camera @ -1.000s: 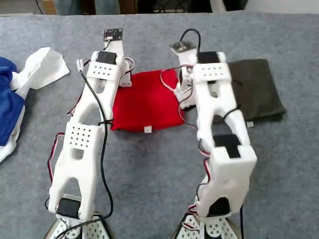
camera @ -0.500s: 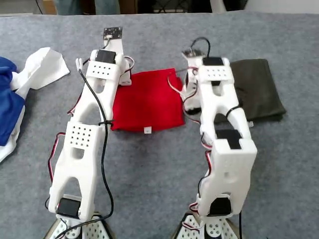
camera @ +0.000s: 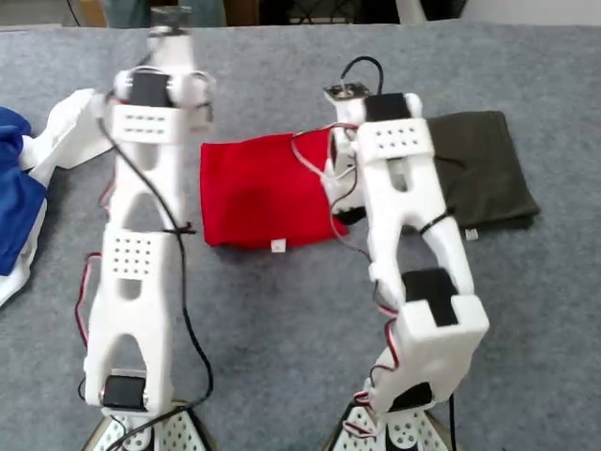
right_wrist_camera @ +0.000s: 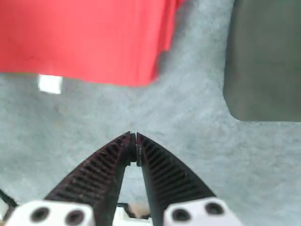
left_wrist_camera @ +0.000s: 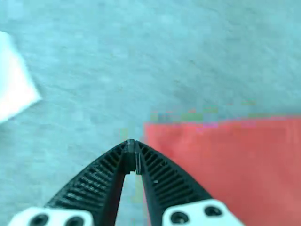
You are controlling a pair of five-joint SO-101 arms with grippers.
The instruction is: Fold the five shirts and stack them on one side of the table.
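From the high view, we see the red shirt folded into a flat, soft-edged rectangle near the middle of the grey, felt-like desk. Its longer side runs across the desk, and a small white tag sits at the edge nearer the arm bases. The dark olive shirt lies folded just beside it, a slightly skewed, squarish pad partly covered by the right arm. At the other side, well apart, a white shirt and a blue shirt lie crumpled and unfolded, touching each other. The left arm stretches between this heap and the red shirt.

In the left wrist view, the left tool is closed with its ribbed black fingers meeting at the tips and nothing between them. It hangs over bare desk, just beside a corner of the red shirt. A corner of the white shirt shows farther off.

In the right wrist view, the right tool is likewise pinched together and empty, over bare desk. Beyond it lie the red shirt — its stacked fold layers visible at one corner, its tag on the near edge — and the smooth dark olive shirt, a strip of desk between them.
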